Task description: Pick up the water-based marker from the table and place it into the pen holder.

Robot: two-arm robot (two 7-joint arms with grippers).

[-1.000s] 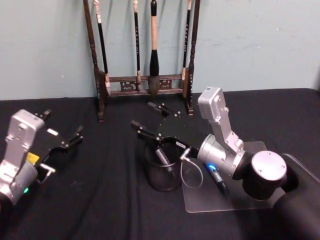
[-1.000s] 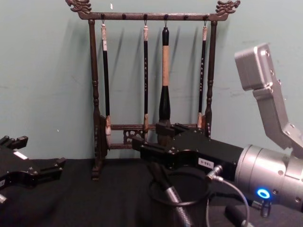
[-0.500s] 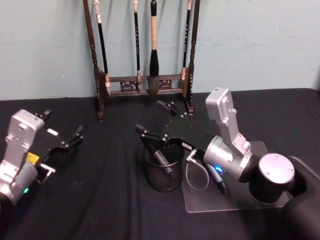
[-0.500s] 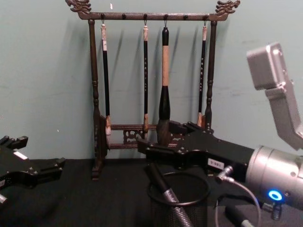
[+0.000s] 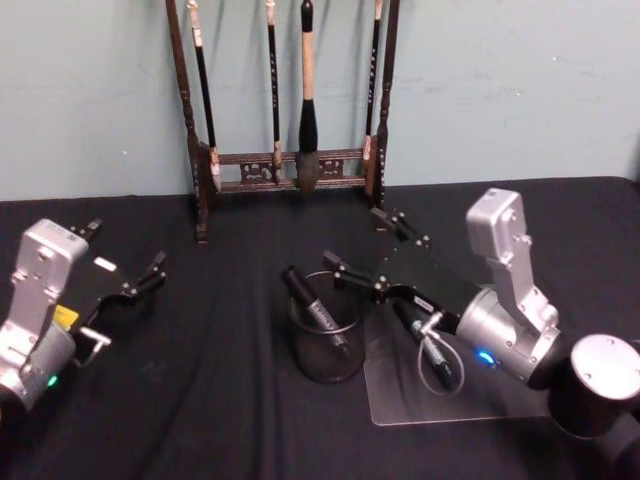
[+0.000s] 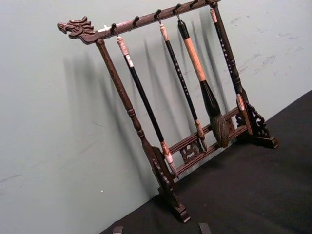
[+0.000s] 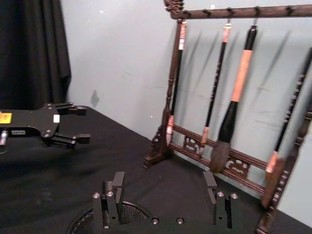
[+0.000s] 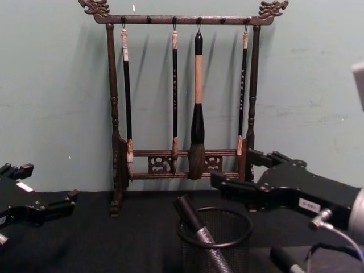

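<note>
Water-based marker [image 5: 314, 309]: one, standing tilted inside the pen holder [image 5: 343, 365], its top end leaning over the rim on the left side.
Pen holder: one black round wire-mesh cup, upright.
Second pen [image 5: 432, 347]: one, lying flat on a clear sheet [image 5: 400, 402] just right of the pen holder.
Right gripper [image 5: 358, 240]: above and just right of the pen holder, behind its rim; fingers spread wide apart, nothing between them.
Left gripper [image 5: 122, 252]: well left of the pen holder, low over the table; fingers apart, empty.
Brush rack [image 5: 285, 157]: one dark wooden frame with dragon-carved ends, behind the pen holder by the wall.
Brushes [image 5: 308, 120]: four hanging from the rack, one of them thick.
Surface: black tablecloth [image 5: 200, 400].
Room: pale blue-green wall [image 5: 520, 80]; a black curtain [image 7: 29, 48] in the right wrist view.
</note>
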